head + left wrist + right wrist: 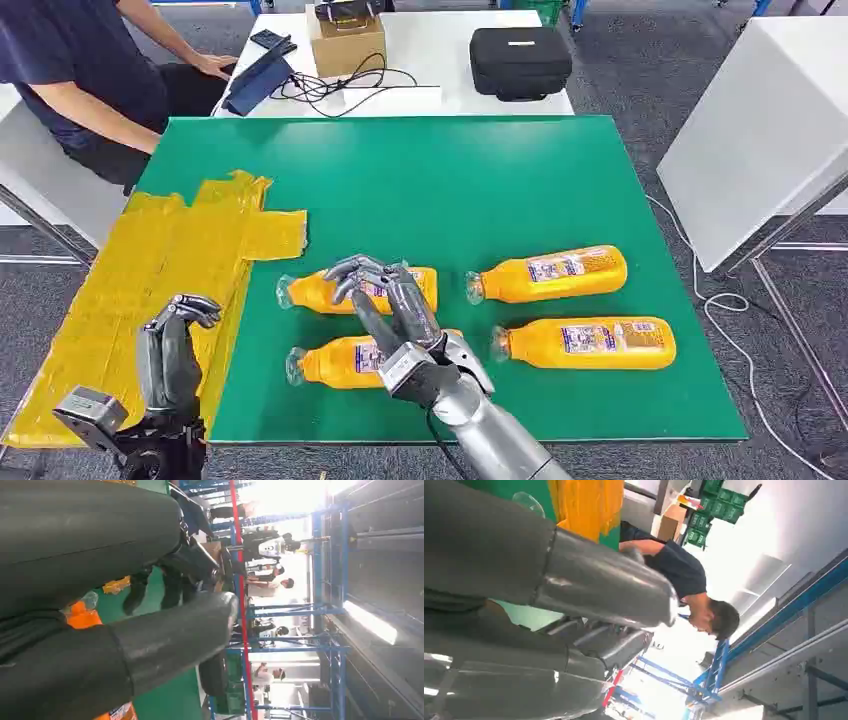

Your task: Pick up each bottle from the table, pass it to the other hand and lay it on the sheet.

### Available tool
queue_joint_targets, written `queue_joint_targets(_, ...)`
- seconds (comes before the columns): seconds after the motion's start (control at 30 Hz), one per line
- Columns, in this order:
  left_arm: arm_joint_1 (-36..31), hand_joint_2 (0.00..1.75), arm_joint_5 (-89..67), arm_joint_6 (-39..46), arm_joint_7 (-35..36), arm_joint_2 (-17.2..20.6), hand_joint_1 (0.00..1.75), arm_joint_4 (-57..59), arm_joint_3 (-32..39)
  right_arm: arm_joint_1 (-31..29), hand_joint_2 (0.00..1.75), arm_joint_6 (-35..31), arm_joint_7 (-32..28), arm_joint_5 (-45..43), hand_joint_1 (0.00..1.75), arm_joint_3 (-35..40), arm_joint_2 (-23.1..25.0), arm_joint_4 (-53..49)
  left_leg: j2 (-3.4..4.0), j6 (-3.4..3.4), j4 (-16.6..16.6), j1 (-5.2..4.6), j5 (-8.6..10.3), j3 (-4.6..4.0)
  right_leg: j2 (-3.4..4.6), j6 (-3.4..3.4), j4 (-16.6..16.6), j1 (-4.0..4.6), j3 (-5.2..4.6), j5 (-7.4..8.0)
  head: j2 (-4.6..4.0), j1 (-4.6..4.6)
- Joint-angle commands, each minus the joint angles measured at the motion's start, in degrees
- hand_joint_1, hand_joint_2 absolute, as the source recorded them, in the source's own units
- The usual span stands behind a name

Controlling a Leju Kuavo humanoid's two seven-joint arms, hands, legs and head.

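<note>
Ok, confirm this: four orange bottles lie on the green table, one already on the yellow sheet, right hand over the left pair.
Wrong in one respect: no bottle is on the yellow sheet. The head view shows all four orange bottles on the green table, with the right hand over the left pair.

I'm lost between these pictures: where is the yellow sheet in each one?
Head view: yellow sheet on the table's left side.
Left wrist view: probably the small yellow patch against the green.
Right wrist view: yellow band beside the green.
Shared landmark: green table top.
</note>
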Motion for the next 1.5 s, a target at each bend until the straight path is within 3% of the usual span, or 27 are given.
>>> queue_joint_targets(0.03, 0.72, 0.0, 0.86, 6.89, 4.05, -4.48, 1.75, 6.44, -9.76, 21.1, 0.0, 22.6, -0.61, -17.05, 1.75, -35.15, -14.13, -15.39, 0.06, -0.02, -0.03, 0.06, -0.11, 0.24, -0.04, 0.09, -0.12, 0.06, 0.28, -0.06, 0.0, 0.0)
queue_joint_targets(0.13, 0.55, 0.0, 0.55, 7.56, 3.99, -4.11, 1.75, 6.35, -9.93, 21.09, 0.0, 22.93, -0.56, -16.32, 1.75, -35.63, -13.57, -15.93, 0.05, -0.02, -0.04, 0.04, -0.08, 0.21, -0.03, 0.08, -0.11, 0.04, 0.24, -0.04, 0.0, 0.0)
queue_joint_targets(0.2, 0.55, 0.0, 0.55, 7.56, 3.99, -4.11, 1.75, 6.35, -9.93, 21.09, 0.0, 22.93, -0.56, -16.32, 1.75, -35.63, -13.57, -15.93, -0.87, 0.1, -0.34, 0.04, 0.05, 0.46, -0.95, 0.19, -0.6, 0.04, 0.88, -0.12, 0.0, 0.0)
queue_joint_targets(0.27, 0.42, 0.0, 0.6, 7.79, 4.05, -3.79, 1.75, 6.27, -10.12, 21.11, 0.0, 23.18, -0.19, -15.75, 1.75, -36.04, -13.02, -16.49, -1.1, 0.12, -0.21, 0.0, 0.04, 0.55, -1.17, 0.18, -0.6, -0.03, 0.16, -0.21, 0.0, -0.17)
queue_joint_targets(0.33, -0.12, 0.0, 1.21, 8.14, 4.58, -3.05, 1.75, 5.91, -9.7, 20.65, 0.0, 23.11, 1.87, -14.07, 1.75, -35.82, -10.94, -18.13, -1.29, 0.33, 0.04, -0.07, -0.32, 0.43, -1.34, 0.53, -0.37, -0.12, 0.32, -0.53, 0.0, -0.09)
queue_joint_targets(0.4, -0.91, 0.0, -0.15, 9.45, 3.49, -3.06, 1.75, 5.79, -8.69, 19.99, 0.0, 21.99, 2.35, -13.51, 1.75, -34.05, -10.52, -19.79, -0.84, 0.34, 0.15, -0.13, -0.34, 0.01, -0.87, 0.51, -0.22, -0.19, 0.48, -0.4, 0.0, 0.09)
queue_joint_targets(0.43, -1.84, 0.0, -1.4, 10.55, 4.28, -2.81, 1.52, 6.17, -8.59, 19.61, 0.0, 20.8, 2.47, -13.1, 1.75, -33.4, -10.92, -21.29, -0.49, 0.36, 0.06, -0.16, -0.25, -0.1, -0.49, 0.49, -0.25, -0.22, 0.27, -0.2, 0.0, -0.02)
queue_joint_targets(0.47, -2.74, 0.0, -1.73, 10.62, 4.23, -2.51, 0.07, 7.0, -8.56, 19.27, 0.0, 20.1, 2.92, -12.9, 1.75, -33.25, -11.27, -22.28, -0.25, 0.35, 0.07, -0.17, -0.37, 0.11, -0.33, 0.56, -0.3, -0.18, 0.43, -0.17, 0.0, -0.05)
queue_joint_targets(0.5, -3.57, 0.0, -0.93, 9.12, 5.77, -1.89, 0.0, 8.23, -8.88, 19.26, 0.0, 19.49, 3.32, -12.84, 1.75, -33.43, -11.51, -23.27, -0.18, 0.39, 0.08, -0.23, -0.26, 0.04, -0.23, 0.42, -0.25, -0.25, 0.27, -0.09, 0.0, -0.04)
queue_joint_targets(0.6, -4.78, 0.0, 0.33, 7.22, 5.21, -1.36, 0.0, 10.47, -8.56, 21.52, 0.0, 15.67, 3.91, -9.14, 1.75, -35.17, -11.63, -27.29, -0.38, 0.38, 0.05, -0.2, -0.17, 0.08, -0.44, 0.41, -0.32, -0.23, 0.3, -0.09, 0.0, -0.02)
queue_joint_targets(0.63, -4.76, 0.0, 0.42, 7.18, 5.21, -1.41, 0.0, 10.45, -8.42, 22.47, 0.0, 13.66, 3.77, -7.47, 0.37, -36.29, -11.3, -28.54, -0.39, 0.36, 0.04, -0.16, -0.21, 0.18, -0.47, 0.41, -0.35, -0.2, 0.41, -0.12, 0.0, -0.04)
queue_joint_targets(0.67, -5.13, 0.0, 0.88, 6.7, 5.21, -1.27, 0.0, 10.66, -8.49, 22.88, 0.0, 13.82, 4.2, -6.26, 0.0, -36.26, -11.73, -29.4, -0.36, 0.38, 0.04, -0.16, -0.18, 0.12, -0.42, 0.41, -0.34, -0.2, 0.33, -0.09, 0.0, 0.0)
queue_joint_targets(0.73, -6.87, 0.0, 0.72, 7.83, 5.9, -1.29, 0.0, 11.97, -8.42, 22.93, 0.0, 12.16, 7.63, 1.06, 0.0, -35.52, -13.8, -30.33, -0.27, 0.4, 0.04, -0.16, -0.19, 0.14, -0.34, 0.41, -0.32, -0.2, 0.32, -0.09, 0.0, -0.02)
queue_joint_targets(0.9, -8.18, 0.0, 0.91, 8.29, 6.39, -1.08, 0.0, 13.41, -8.61, 22.91, 0.0, 13.23, 7.29, 2.05, 0.0, -35.49, -14.25, -31.21, -0.18, 0.38, 0.04, -0.12, -0.24, 0.25, -0.27, 0.44, -0.35, -0.15, 0.44, -0.1, 0.0, -0.02)
queue_joint_targets(0.97, -8.73, 0.0, 0.64, 9.23, 6.98, -0.96, 0.0, 13.72, -8.41, 23.57, 0.0, 13.16, 9.76, 6.96, 0.0, -35.62, -15.59, -33.27, -0.19, 0.38, 0.05, -0.13, -0.23, 0.22, -0.29, 0.44, -0.34, -0.16, 0.44, -0.1, 0.0, -0.04)
queue_joint_targets(1.0, -8.89, 0.0, 0.63, 9.48, 7.51, -0.74, 0.0, 13.9, -8.25, 23.94, 1.75, 14.52, 11.78, 8.81, 0.0, -35.47, -17.2, -33.7, -0.19, 0.37, 0.07, -0.11, -0.28, 0.29, -0.31, 0.46, -0.35, -0.15, 0.51, -0.13, 0.0, 0.0)
queue_joint_targets(1.13, -7.59, 0.0, 2.62, 8.17, 7.81, 0.08, 0.0, 13.2, -6.21, 21.68, 1.75, 14.57, 18.5, 23.46, 0.0, -35.52, -25.5, -27.36, -0.22, 0.39, 0.02, -0.1, -0.24, 0.31, -0.34, 0.47, -0.44, -0.15, 0.56, -0.09, 0.0, 0.0)
queue_joint_targets(1.23, -6.87, 0.0, 3.66, 7.01, 7.94, -0.14, 0.0, 12.81, -4.93, 18.72, 1.75, 14.22, 23.53, 31.81, 0.0, -35.1, -27.85, -23.05, 0.03, 0.42, 0.02, -0.14, -0.23, 0.22, -0.05, 0.44, -0.39, -0.21, 0.4, 0.0, 0.0, -0.02)
queue_joint_targets(1.5, -7.02, 0.0, 3.67, 7.0, 7.94, -0.29, 0.0, 12.87, -4.96, 18.55, 1.75, 14.22, 23.5, 31.79, 0.0, -35.15, -27.87, -22.94, 0.01, 0.34, 0.04, -0.11, -0.33, 0.37, -0.09, 0.44, -0.41, -0.18, 0.57, -0.08, 0.0, -0.02)
